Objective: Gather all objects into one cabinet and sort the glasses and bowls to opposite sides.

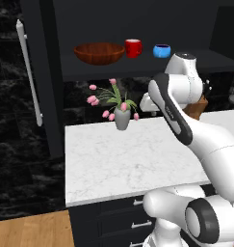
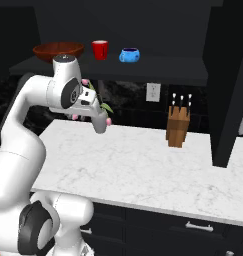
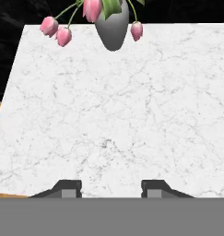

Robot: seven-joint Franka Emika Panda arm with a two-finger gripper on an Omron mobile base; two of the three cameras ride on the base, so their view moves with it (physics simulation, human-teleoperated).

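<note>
Nearest, the hand (image 3: 111,186), fingers apart and empty, hangs over the white marble tabletop (image 1: 118,159). Beyond stands a grey vase of pink tulips (image 1: 121,117). Farther, the black cabinet's shelf (image 1: 137,62) holds a wide wooden bowl (image 1: 99,52), red cup (image 1: 133,48) and small blue bowl (image 1: 162,50).

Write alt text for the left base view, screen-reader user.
A black wall cabinet's shelf holds a wooden bowl, a red cup and a small blue bowl in a row, left to right. Below it, a vase of pink tulips stands on a white marble counter, with the white robot arm rising at right.
</note>
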